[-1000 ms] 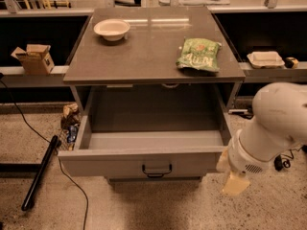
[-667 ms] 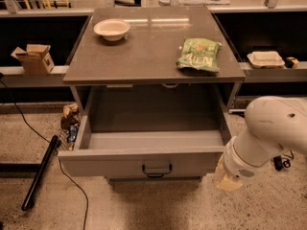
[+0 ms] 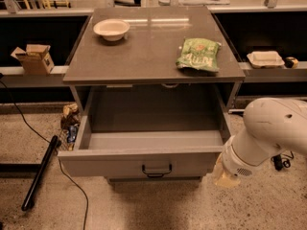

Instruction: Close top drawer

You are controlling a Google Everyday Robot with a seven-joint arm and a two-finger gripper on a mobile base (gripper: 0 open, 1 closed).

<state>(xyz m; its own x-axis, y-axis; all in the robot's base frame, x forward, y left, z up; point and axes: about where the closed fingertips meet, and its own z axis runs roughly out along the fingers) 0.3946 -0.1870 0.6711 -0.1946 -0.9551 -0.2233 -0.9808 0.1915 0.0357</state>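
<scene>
The gripper [image 3: 224,177] hangs low at the end of the white arm [image 3: 271,131], just beside the right front corner of the drawer [image 3: 110,165]; whether it is open or closed cannot be told. The drawer stands pulled far out, its loop handle [image 3: 156,170] further left of the gripper in the view. Above, on the cabinet top [image 3: 144,61], lie a green snack bag [image 3: 198,54] and, farther off, a white bowl [image 3: 111,29].

Bowl [image 3: 111,29], green bag [image 3: 198,55] on countertop [image 3: 148,61]; cardboard box [image 3: 34,59] left.

My arm [image 3: 274,127] a smooth white rounded shell, ribbed white wrist collar with a dark grille, my cream-coloured end effector [image 3: 224,177] low beside the drawer [image 3: 105,165], at its front right corner
</scene>
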